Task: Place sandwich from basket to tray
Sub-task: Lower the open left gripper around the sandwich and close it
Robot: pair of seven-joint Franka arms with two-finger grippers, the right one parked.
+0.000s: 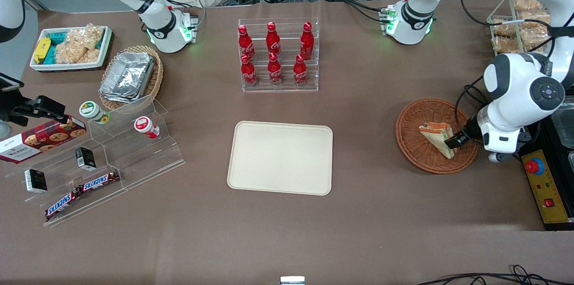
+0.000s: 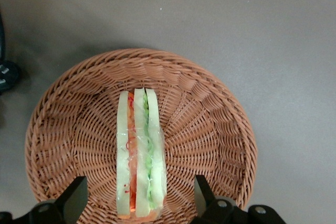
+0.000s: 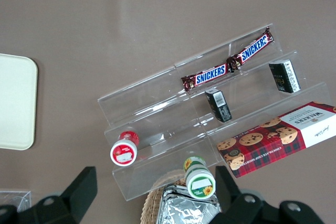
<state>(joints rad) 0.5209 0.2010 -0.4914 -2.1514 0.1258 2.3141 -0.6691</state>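
The hand (image 2: 140, 203) hovers wide open, holding nothing, its fingers (image 2: 73, 195) straddling the sandwich (image 2: 140, 156) standing on edge in the basket (image 2: 210, 129); light, soft and slippery-wrapped, it probably wants a gentle pinch across the bread faces.

Acrylic stand (image 3: 210, 119): two Snickers bars (image 3: 228, 62), Walkers cookie box (image 3: 278, 139), two cups; tray (image 3: 16, 103) corner beside it on my surface (image 3: 131, 19).
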